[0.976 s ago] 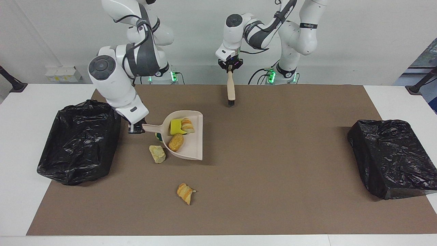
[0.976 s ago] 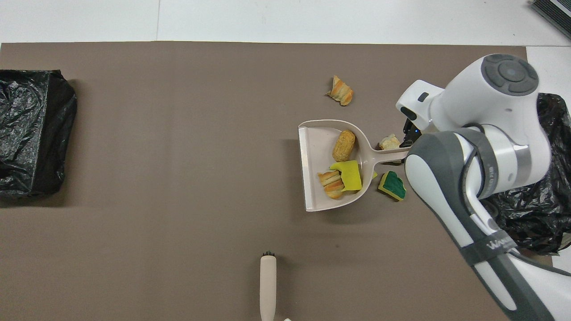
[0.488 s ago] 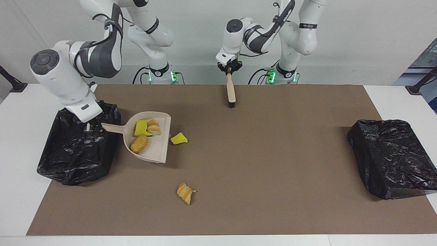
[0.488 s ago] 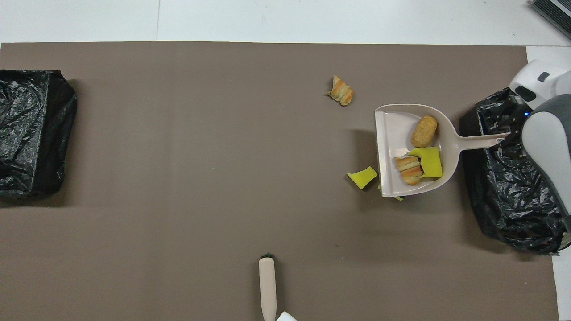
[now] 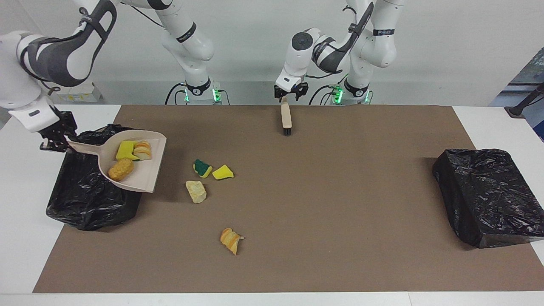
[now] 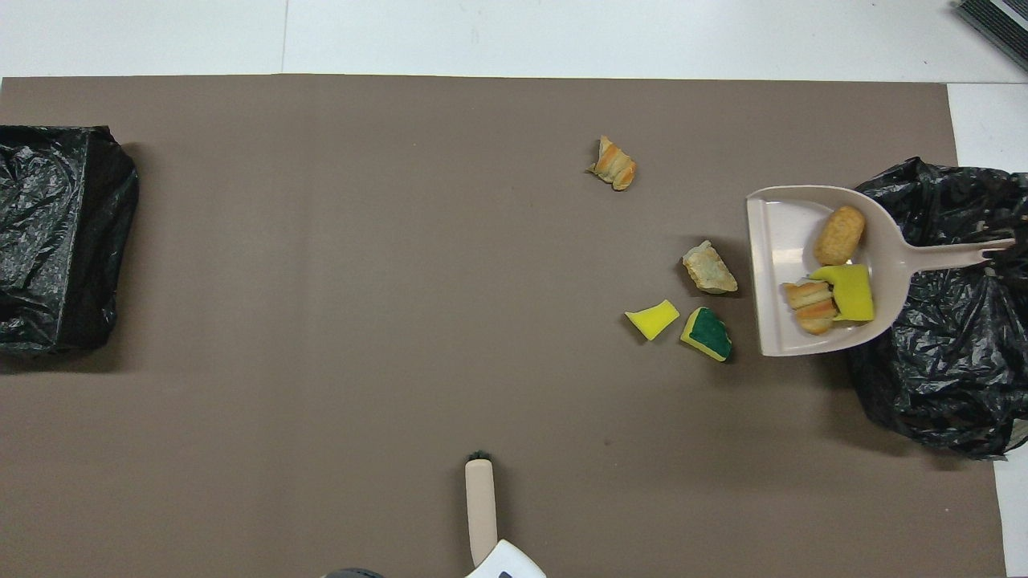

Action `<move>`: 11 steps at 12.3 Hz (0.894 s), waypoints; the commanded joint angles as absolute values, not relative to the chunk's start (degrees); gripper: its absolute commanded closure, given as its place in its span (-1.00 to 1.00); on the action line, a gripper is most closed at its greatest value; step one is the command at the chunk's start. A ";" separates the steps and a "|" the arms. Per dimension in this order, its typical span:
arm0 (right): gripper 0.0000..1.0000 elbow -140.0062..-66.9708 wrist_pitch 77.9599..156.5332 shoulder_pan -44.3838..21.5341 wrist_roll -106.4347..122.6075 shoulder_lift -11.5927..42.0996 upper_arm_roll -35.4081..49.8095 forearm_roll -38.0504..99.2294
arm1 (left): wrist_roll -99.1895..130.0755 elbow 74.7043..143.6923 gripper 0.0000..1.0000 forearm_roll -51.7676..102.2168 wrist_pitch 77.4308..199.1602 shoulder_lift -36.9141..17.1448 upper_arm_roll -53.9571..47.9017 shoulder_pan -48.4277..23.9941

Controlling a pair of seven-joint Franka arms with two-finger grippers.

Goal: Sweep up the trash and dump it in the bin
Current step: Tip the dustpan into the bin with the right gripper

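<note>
Brown mat covers the white worktop [image 5: 25, 255].
Right hand [image 5: 53, 138] grips the dustpan [image 5: 140, 174], carrying three scraps [image 5: 121, 168] over a black bin [image 5: 85, 199]; four scraps [image 5: 195, 191] lie beside it on the mat. Left hand [image 5: 290, 94] is over the brush [image 5: 286, 117], spread wide. Another bin [image 5: 488, 195] sits at the left arm's end.

Facing camera high across table [image 5: 25, 238]; overhead looks steeply down; both share it
</note>
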State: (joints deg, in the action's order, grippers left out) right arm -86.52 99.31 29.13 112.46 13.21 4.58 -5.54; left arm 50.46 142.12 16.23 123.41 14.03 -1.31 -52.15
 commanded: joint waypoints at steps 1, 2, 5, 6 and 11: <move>1.00 -82.28 98.79 30.06 114.08 13.36 5.45 -12.78 | 45.63 137.12 -1.00 10.50 120.50 11.70 -1.76 -43.02; 1.00 -82.00 99.05 29.71 113.39 13.27 5.54 -16.22 | 42.83 135.80 -1.00 7.15 121.11 9.95 -1.76 -38.80; 1.00 -85.32 106.84 29.27 111.98 10.91 6.06 -27.39 | 27.30 132.11 -1.00 3.70 121.12 5.72 -1.67 -25.71; 1.00 -89.17 110.36 28.57 110.06 9.33 5.98 -31.25 | 22.72 131.58 -1.00 1.17 121.03 5.54 -1.67 -22.45; 1.00 -92.21 107.07 25.31 104.67 6.51 6.15 -45.08 | 3.19 118.96 -1.00 -0.70 113.25 5.62 -1.67 -8.89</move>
